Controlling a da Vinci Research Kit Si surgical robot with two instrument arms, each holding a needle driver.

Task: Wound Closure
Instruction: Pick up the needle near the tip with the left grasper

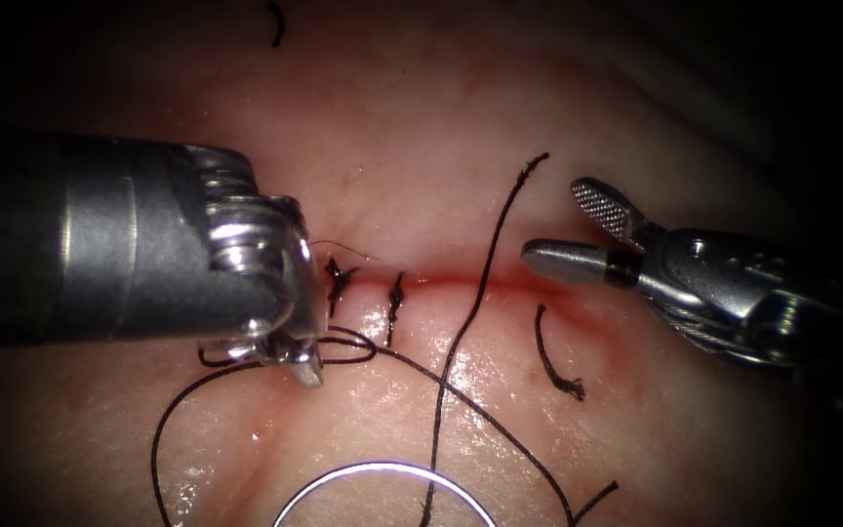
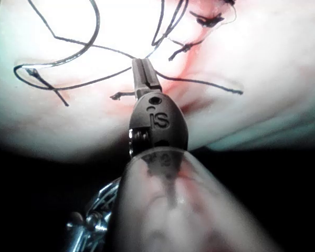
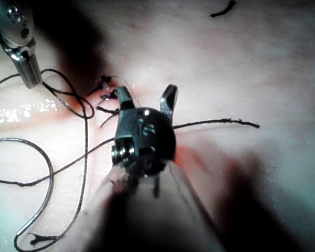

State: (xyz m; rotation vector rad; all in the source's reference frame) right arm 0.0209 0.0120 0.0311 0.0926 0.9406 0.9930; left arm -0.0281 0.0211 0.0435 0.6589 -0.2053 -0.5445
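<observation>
The cut (image 1: pixel 461 281) runs across the tissue (image 1: pixel 421 137), with two dark stitches (image 1: pixel 395 298) at its left end. My left tool (image 1: pixel 306 369) points down just below those stitches, jaws shut and empty over the thread (image 1: pixel 343 359) where it loops; the left wrist view shows the thread passing beneath the jaws. My right tool (image 1: pixel 563 234) hovers at the cut's right end with jaws open and holding nothing, seen also in its wrist view (image 3: pixel 147 94). The curved needle (image 1: pixel 373 475) lies free on the tissue below the cut, outside the tissue and held by neither tool. The right wrist view shows the needle (image 3: pixel 44 163) too.
A long strand of thread (image 1: pixel 480 283) crosses the cut between the tools. Cut thread ends lie below the cut's right part (image 1: pixel 553 361) and at the far edge (image 1: pixel 275 24). Red fluid tints the cut line.
</observation>
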